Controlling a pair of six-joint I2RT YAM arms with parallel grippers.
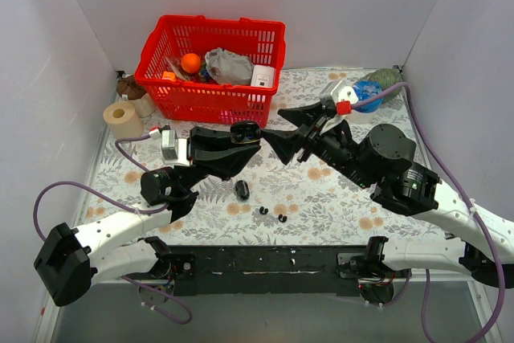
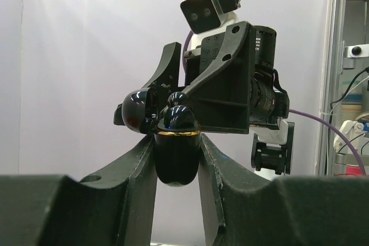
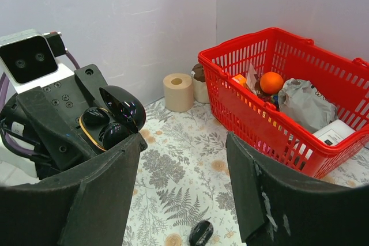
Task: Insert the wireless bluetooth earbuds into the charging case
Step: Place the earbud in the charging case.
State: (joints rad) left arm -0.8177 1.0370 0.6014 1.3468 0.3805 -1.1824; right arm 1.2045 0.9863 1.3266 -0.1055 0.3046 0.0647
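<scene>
My left gripper (image 1: pixel 241 140) is shut on the open black charging case (image 1: pixel 245 132) with a gold rim and holds it above the table. In the left wrist view the case (image 2: pixel 177 159) sits between the fingers. Two larger glossy black rounded pieces (image 3: pixel 104 126) sit in its wells, with the lid (image 3: pixel 122 106) up. My right gripper (image 1: pixel 275 124) is open and empty, right next to the case; its left finger (image 3: pixel 98 194) is just below the case. The earbuds, two tiny black bits (image 1: pixel 263 210) (image 1: pixel 282 218), lie on the floral cloth near the front.
A larger black rounded piece (image 1: pixel 242 189) lies on the cloth under the case and also shows in the right wrist view (image 3: pixel 200 233). A red basket (image 1: pixel 210 66) of items stands at the back. A paper roll (image 1: pixel 122 118) is at the back left, and wrapped items (image 1: pixel 365 94) are at the back right.
</scene>
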